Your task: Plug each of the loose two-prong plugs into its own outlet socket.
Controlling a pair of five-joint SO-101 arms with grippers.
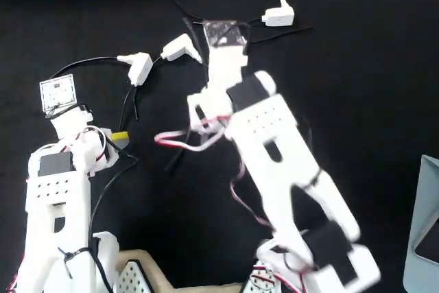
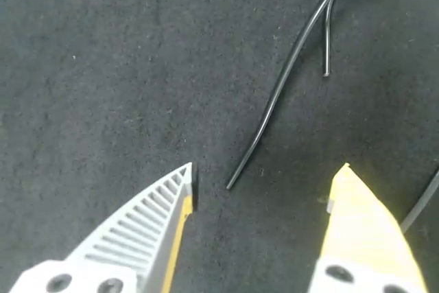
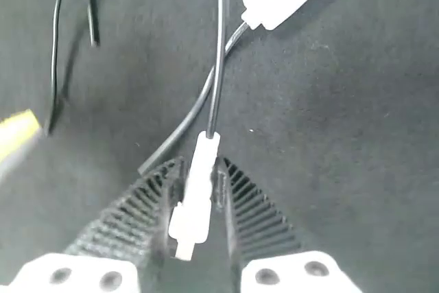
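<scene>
Your black table (image 1: 357, 101) holds everything. Your right arm (image 1: 274, 149) stretches from 6 o'clock toward 12. Its right gripper (image 3: 200, 162) is clamped on a white plug (image 3: 195, 197), whose cord runs out ahead. Your left gripper (image 2: 267, 169), at 8 o'clock, is spread wide over the cloth beside a thin black cable (image 2: 288, 80). A white connector (image 1: 279, 15) lies at 1 o'clock.

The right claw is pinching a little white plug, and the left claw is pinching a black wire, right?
No. The left gripper is open and holds nothing; the thin black wire lies loose, untouched by it, as the left wrist view shows. The right gripper does pinch the small white plug.
</scene>
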